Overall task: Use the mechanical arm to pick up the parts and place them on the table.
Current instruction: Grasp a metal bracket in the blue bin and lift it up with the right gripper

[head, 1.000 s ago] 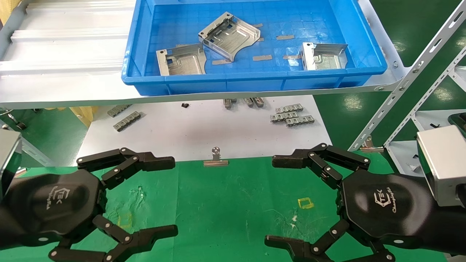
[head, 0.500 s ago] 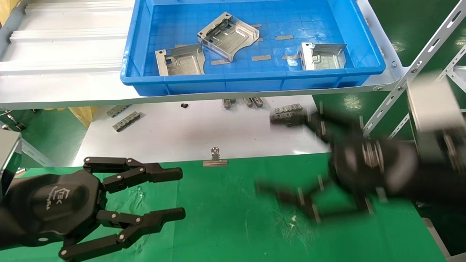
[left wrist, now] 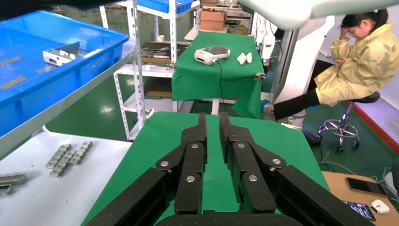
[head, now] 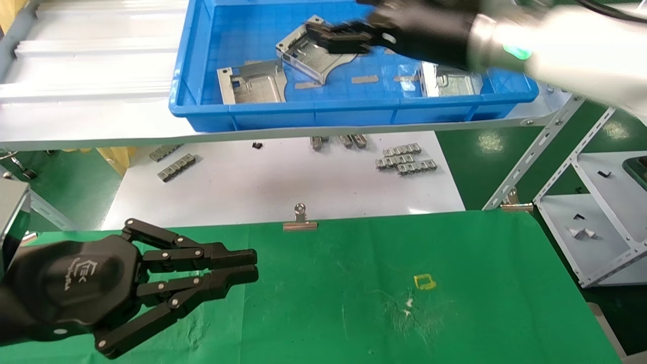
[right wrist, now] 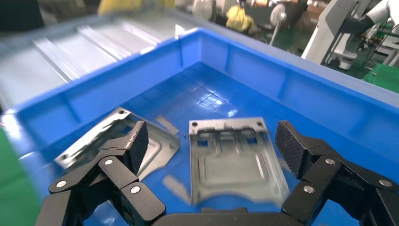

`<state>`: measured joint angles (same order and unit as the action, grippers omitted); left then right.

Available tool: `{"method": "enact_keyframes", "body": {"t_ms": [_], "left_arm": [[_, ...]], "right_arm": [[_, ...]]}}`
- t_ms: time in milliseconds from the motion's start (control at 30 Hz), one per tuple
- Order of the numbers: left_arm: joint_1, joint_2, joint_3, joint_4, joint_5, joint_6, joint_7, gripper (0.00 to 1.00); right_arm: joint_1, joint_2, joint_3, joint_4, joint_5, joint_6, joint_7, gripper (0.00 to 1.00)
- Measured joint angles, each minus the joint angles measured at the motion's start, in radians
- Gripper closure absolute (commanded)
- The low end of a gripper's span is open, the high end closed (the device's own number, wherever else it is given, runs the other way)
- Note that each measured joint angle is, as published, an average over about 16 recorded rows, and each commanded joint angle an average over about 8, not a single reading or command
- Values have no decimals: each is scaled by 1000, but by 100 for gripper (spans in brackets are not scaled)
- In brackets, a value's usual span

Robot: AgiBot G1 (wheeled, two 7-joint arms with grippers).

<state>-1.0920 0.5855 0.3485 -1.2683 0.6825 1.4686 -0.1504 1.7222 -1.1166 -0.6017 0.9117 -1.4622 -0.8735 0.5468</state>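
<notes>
Three silver stamped sheet-metal parts lie in the blue plastic tray (head: 354, 108) on the raised shelf. The middle silver part (head: 308, 53) lies flat, turned at an angle, with a gap between it and the left silver part (head: 251, 87), with its holed side flange turned up toward the far left corner. The left part lies flat near the tray's front wall. The right silver part (head: 450, 83) lies near the tray's right end, partly hidden by the arm.

The glossy white mechanical arm (head: 571, 40) on the right reaches from the right side out over the tray. Its black right gripper (head: 338, 40) hangs just above the middle part. In the right wrist view the right gripper (right wrist: 211, 146) has its two ribbed pads spread wide, with one part (right wrist: 233, 157) lying between them and another part (right wrist: 117, 141) behind one pad. It holds nothing.

The black left gripper (head: 247, 267) rests low over the green cloth table (head: 354, 283), pointing to the right. Its fingers are nearly together with only a thin gap, and nothing is between them.

Small grey ridged clip strips (head: 404, 159) lie on the white tabletop (head: 283, 177) between tray and cloth.
</notes>
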Motion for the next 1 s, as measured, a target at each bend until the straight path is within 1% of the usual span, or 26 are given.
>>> {"method": "enact_keyframes", "body": {"t_ms": [167,200,233,367,400,433,467,500,633,667,700,1000], "left_arm": [[0,0,0,0,0,0,0,100],[0,0,0,0,0,0,0,100],[0,0,0,0,0,0,0,100],[0,0,0,0,0,0,0,100],[0,0,0,0,0,0,0,98],[0,0,0,0,0,0,0,88],[0,0,0,0,0,0,0,75],[0,0,0,0,0,0,0,63],[0,0,0,0,0,0,0,13],[0,0,0,0,0,0,0,3],[0,0,0,0,0,0,0,0],[0,0,0,0,0,0,0,0]], "right_arm": [[117,-133,-100,-158,-151,47,73,0],[134,-153,-118,-184,-172,51,85,3],[150,-171,-135,-208,-189,55,96,11],[193,-225,-202,-283,-233,72,139,61],[200,-233,-218,-295,-237,77,150,73],[205,-240,-234,-304,-240,83,161,86],[209,-245,-250,-310,-241,89,172,95],[211,-249,-267,-313,-240,97,184,100],[214,-254,-336,-308,-229,138,243,100],[213,-254,-355,-305,-226,150,261,100],[213,-255,-373,-300,-222,163,279,100],[211,-258,-537,-251,-204,290,456,100]]}}
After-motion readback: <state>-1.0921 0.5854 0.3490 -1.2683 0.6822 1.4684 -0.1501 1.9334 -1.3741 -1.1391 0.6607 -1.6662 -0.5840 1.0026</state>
